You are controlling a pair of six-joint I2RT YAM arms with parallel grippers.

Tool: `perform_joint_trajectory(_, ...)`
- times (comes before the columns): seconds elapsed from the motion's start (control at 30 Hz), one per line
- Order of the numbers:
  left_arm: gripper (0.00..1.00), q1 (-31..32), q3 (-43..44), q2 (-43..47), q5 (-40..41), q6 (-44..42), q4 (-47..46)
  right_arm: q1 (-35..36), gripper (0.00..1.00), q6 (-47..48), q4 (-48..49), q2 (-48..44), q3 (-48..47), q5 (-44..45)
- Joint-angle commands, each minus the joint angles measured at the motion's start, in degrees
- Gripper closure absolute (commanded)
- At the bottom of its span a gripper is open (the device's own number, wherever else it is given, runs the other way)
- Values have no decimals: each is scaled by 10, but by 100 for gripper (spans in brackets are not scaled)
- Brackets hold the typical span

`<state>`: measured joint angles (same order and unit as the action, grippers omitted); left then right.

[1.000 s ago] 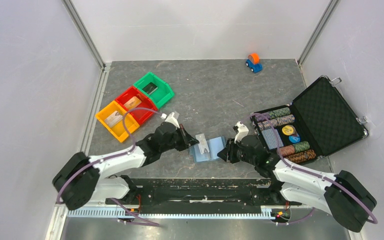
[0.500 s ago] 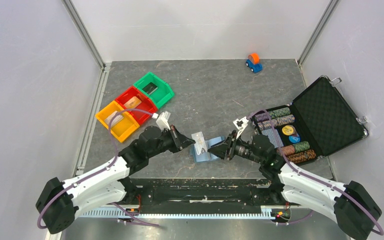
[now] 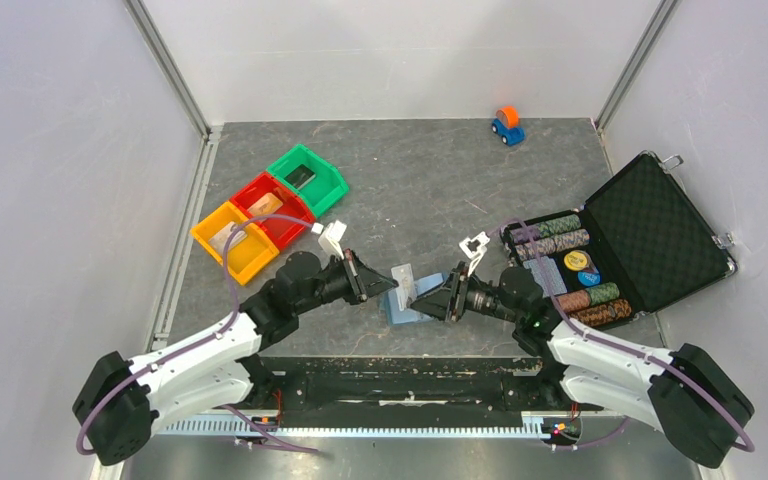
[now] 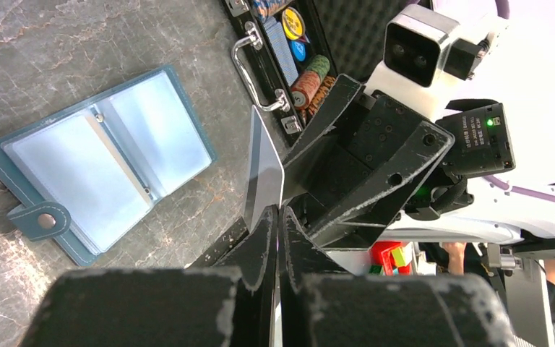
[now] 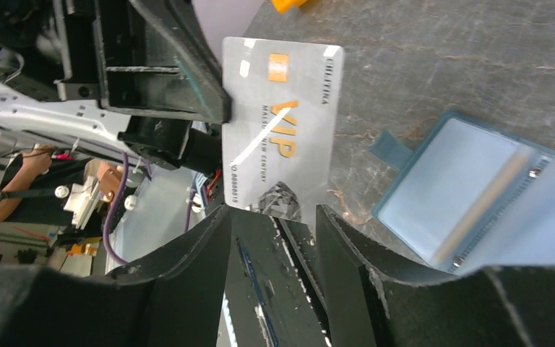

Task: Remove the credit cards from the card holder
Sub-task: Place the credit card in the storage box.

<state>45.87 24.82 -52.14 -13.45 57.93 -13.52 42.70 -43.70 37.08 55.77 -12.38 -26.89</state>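
My left gripper (image 3: 372,284) (image 4: 280,213) is shut on one edge of a whitish-grey credit card (image 3: 403,279) and holds it upright above the table. The card is edge-on in the left wrist view (image 4: 264,177). In the right wrist view (image 5: 282,137) it shows gold "VIP" lettering. My right gripper (image 3: 422,297) (image 5: 271,217) is open and faces the card, whose free end lies at the mouth of its jaws. The blue card holder (image 3: 402,312) (image 4: 101,166) (image 5: 477,195) lies open flat below, with its clear sleeves empty.
Green (image 3: 307,178), red (image 3: 272,208) and yellow (image 3: 232,240) bins stand at the left, each with something flat in it. An open black case (image 3: 650,215) with poker chips (image 3: 560,232) is at the right. A small toy car (image 3: 506,124) stands at the back.
Both grippers were down at the card holder. The left one has lifted the card up. The right one has risen and turned level to face the card.
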Motion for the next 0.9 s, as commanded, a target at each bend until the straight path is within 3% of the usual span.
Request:
perform_joint_trajectory(0.0,98,0,10,-8,22,-9,-32,-24,50,11,-56,-4,-34,31)
perform_joint_trajectory(0.17,98,0,42,-20,34,-34,-1,-62,41,16,-60,-4,-41,14)
perform_joint_trajectory(0.3,98,0,56,-29,29,-37,-8,-79,40,-19,20,29,-40,-61)
perform_joint_trajectory(0.57,98,0,59,-35,21,-38,-27,-106,63,-161,293,109,-5,-154)
perform_joint_trajectory(0.67,97,-1,60,-41,21,-38,-17,-115,82,-168,323,127,-7,-174)
perform_joint_trajectory(0.7,94,-1,64,-43,20,-38,-7,-119,91,-166,325,131,-8,-182)
perform_joint_trajectory(0.77,77,-2,76,-43,20,-45,32,-128,100,-159,325,135,-10,-201)
perform_joint_trajectory(0.87,58,-3,91,-32,14,-64,92,-137,100,-144,318,138,-11,-234)
